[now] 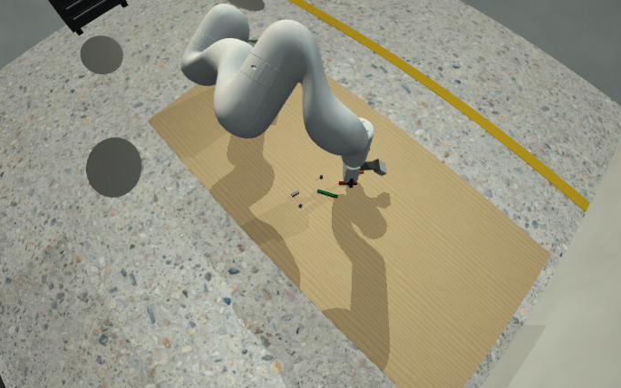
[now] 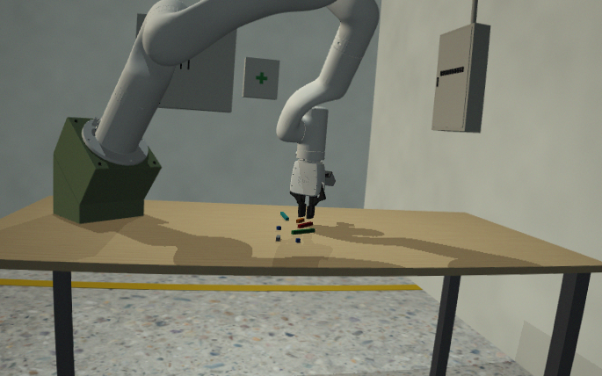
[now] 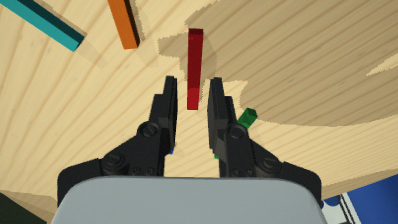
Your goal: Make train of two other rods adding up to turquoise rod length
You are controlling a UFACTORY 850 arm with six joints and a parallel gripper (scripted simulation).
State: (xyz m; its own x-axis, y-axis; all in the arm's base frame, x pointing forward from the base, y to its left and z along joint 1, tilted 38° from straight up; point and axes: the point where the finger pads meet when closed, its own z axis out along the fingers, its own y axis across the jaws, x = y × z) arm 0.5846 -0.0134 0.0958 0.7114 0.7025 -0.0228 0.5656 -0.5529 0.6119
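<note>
The red rod (image 3: 195,70) lies flat on the table, running straight away from me in the wrist view. My gripper (image 3: 193,92) hangs just above its near end, fingers partly open on either side of it and holding nothing. It also shows in the side view (image 2: 306,214), a little above the red rod (image 2: 305,224). The turquoise rod (image 3: 45,22) and the orange rod (image 3: 123,22) lie beyond, to the left. The green rod (image 1: 326,193) lies just beside the red one (image 1: 347,183). The grey rod (image 1: 295,193) lies farther off.
Two small blue rods (image 1: 321,177) (image 1: 300,206) lie near the green rod. The arm's green base block (image 2: 102,170) stands at the table's far left. The arm casts broad shadows over the table.
</note>
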